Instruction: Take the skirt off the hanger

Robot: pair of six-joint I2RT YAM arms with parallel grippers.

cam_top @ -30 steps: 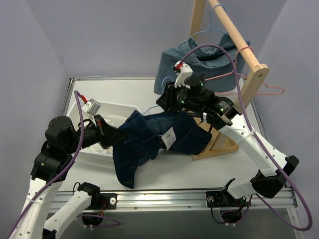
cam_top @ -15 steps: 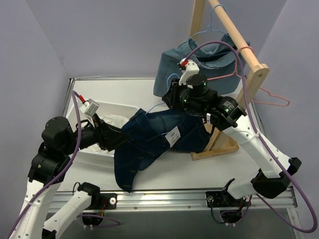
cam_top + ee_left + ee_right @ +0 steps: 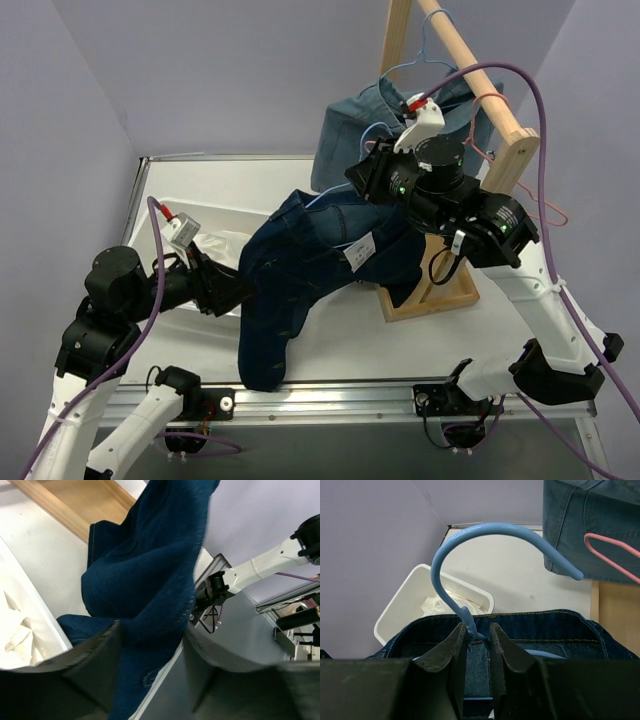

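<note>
We see left end effector (image 3: 150, 640) just opened off denim garment (image 3: 300, 270); right end effector (image 3: 477, 630), gripping light-blue hanger (image 3: 470, 530), rose toward rack (image 3: 480, 80). Skirt (image 3: 224, 244) lies left of rack, still on the hanger, we judge.

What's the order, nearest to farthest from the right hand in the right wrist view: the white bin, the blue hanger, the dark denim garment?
1. The blue hanger: its neck sits in the right hand.
2. The dark denim garment: its waistband lies just past the fingertips.
3. The white bin: farthest, down on the table at the view's left.
</note>
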